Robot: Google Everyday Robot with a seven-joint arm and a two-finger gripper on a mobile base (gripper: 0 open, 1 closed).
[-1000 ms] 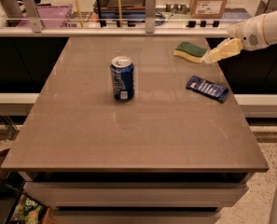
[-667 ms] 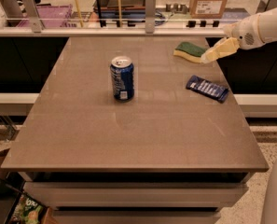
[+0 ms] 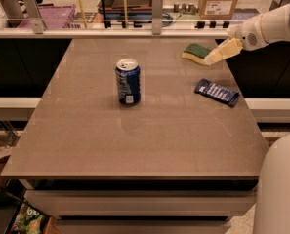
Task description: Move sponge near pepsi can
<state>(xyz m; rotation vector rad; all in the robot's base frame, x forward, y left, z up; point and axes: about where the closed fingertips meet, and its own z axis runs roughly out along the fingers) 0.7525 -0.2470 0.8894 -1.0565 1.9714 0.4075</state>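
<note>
The sponge, pale yellow with a dark green top, lies flat at the far right of the brown table. The pepsi can, blue with white markings and a silver top, stands upright near the table's middle, well left of the sponge. My gripper, with pale yellow fingers on a white arm coming in from the upper right, is held in the air above the sponge's right end, not touching it.
A flat dark-blue snack wrapper lies on the right side of the table, in front of the sponge. A rail with posts runs behind the table's far edge. Part of my white body fills the lower right corner.
My gripper has shifted slightly left, at about the same height, closer to the sponge's right end. The sponge, can and wrapper have not moved.
</note>
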